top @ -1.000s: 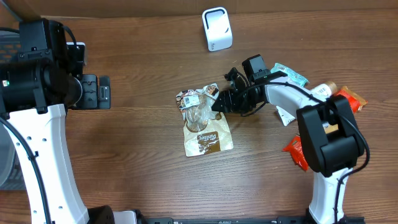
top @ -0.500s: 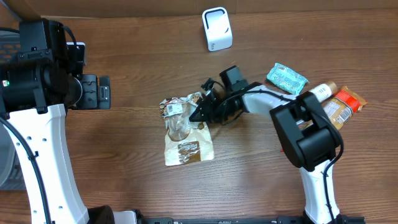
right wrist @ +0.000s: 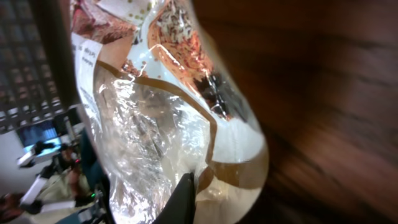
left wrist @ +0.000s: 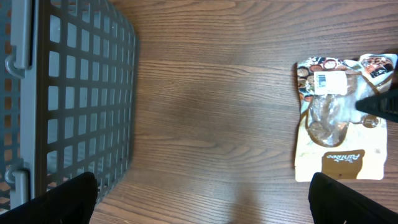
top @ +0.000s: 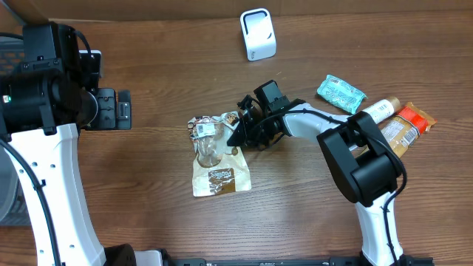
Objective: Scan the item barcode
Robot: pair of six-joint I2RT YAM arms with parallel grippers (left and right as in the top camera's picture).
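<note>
The item is a brown-and-clear snack pouch (top: 218, 157) lying flat on the wooden table, with a white label (top: 205, 128) near its top edge. My right gripper (top: 238, 133) is shut on the pouch's upper right edge. In the right wrist view the crinkled clear film of the pouch (right wrist: 155, 118) fills the frame, pinched at my gripper (right wrist: 186, 200). A white scanner (top: 258, 34) stands at the back of the table. Far to the left my left gripper (left wrist: 211, 208) hangs open over bare wood, seeing the pouch (left wrist: 339, 130) to its right.
A grey wire basket (left wrist: 68, 93) sits under the left arm. At the right lie a teal packet (top: 341, 92), a small bottle (top: 380, 109) and an orange packet (top: 408, 124).
My right gripper has closed on the pouch's edge and dragged the pouch to the left. The left arm has not moved.
</note>
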